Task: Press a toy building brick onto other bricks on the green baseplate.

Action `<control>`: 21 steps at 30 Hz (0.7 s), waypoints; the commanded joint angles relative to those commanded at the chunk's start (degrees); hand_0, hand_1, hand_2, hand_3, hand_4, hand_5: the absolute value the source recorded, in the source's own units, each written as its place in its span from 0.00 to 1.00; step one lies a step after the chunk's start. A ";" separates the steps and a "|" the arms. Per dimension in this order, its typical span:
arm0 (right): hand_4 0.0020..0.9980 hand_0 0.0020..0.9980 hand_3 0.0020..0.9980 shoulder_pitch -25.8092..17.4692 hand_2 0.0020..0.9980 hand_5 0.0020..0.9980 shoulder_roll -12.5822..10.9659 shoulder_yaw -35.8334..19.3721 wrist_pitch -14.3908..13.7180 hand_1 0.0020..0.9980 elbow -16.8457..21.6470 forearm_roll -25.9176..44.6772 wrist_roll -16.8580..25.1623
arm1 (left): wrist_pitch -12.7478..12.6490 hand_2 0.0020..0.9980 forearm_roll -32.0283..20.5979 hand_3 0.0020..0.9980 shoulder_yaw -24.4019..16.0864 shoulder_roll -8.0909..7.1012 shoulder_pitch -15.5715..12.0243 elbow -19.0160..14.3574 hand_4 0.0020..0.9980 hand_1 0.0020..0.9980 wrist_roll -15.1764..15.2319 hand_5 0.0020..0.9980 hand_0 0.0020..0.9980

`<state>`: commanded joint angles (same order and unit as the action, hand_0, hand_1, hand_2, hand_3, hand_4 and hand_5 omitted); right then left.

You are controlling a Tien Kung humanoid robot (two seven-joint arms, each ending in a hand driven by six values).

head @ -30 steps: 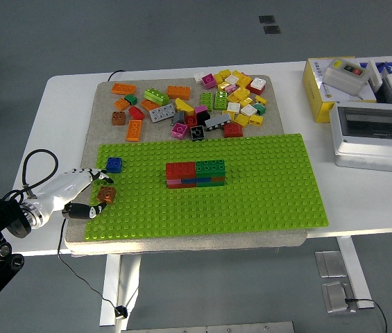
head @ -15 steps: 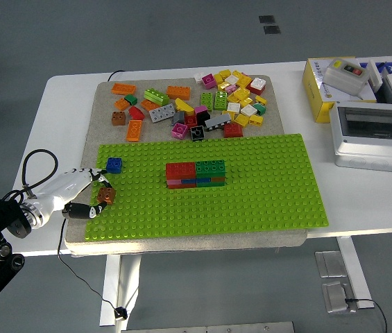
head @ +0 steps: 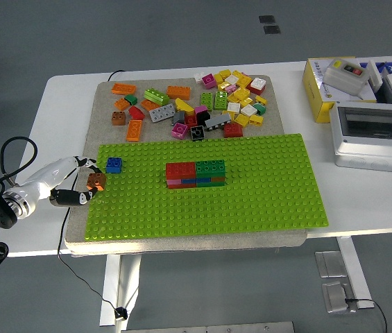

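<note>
Movement over the last second has been up and back toward the left edge: the robot's white-shelled left hand (head: 62,186) has lifted and drawn away from the near-left corner of the baseplate, and the small brown toy brick (head: 96,182) has gone with it. That brick now sits clamped between the dark fingertips (head: 78,197) and thumb, raised off the studs at the baseplate's left margin, just below the small blue brick (head: 114,165) that stands alone near the plate's far-left corner. I judge this to mean the pick is secure and the carry has begun; pressing is not yet done, and the brick still has to travel right to reach its target.

The brown brick looks like a short, squarish block with studs on top, tilted slightly in the grasp; its underside cannot be seen.

Further right, on the wide green studded baseplate (head: 265,194), stands the low built stack of red, pink, blue and green bricks (head: 196,173), well apart from the hand. Beyond the plate, on the grey mat, lies the loose pile of mixed coloured bricks (head: 202,104). The white counter (head: 307,83) carries a grey enclosure box (head: 375,135) at its far right. The right hand is out of view.
</note>
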<state>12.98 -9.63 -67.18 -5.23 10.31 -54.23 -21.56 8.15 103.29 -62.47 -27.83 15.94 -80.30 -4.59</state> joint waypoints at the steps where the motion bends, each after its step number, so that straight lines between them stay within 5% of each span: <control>1: 0.65 0.71 0.75 -0.07 0.68 1.00 0.00 -0.12 -0.04 0.65 0.00 -0.04 -0.01 | 0.30 0.89 -0.49 0.58 -0.81 0.31 0.17 -1.70 0.58 0.93 -1.61 0.14 0.97; 5: 0.65 0.71 0.75 -0.21 0.68 1.00 0.02 -0.29 -0.12 0.65 0.00 -0.04 -0.11 | -0.40 0.88 -1.90 0.58 -0.08 2.03 2.83 -6.85 0.56 0.92 -6.48 0.14 0.97; 10: 0.65 0.71 0.75 0.01 0.68 1.00 0.01 0.11 -0.23 0.65 0.00 0.09 -0.17 | -1.73 0.88 -3.28 0.58 5.59 6.03 9.25 -10.52 0.55 0.91 -12.51 0.14 0.96; 16: 0.64 0.71 0.75 0.31 0.68 1.00 -0.19 0.89 -0.44 0.65 0.00 1.15 -0.23 | -1.72 0.88 -3.77 0.59 12.83 11.68 16.77 -6.38 0.55 0.89 -19.00 0.14 0.95; 21: 0.64 0.71 0.75 0.49 0.68 1.00 -0.28 1.01 -0.49 0.65 0.00 1.30 -0.26 | -2.47 0.88 -4.74 0.59 17.91 15.45 22.15 -0.97 0.55 0.89 -20.82 0.14 0.95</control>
<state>13.48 -9.91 -66.17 -5.71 10.31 -52.93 -21.82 5.68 98.55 -44.56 -12.38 38.09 -81.27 -25.41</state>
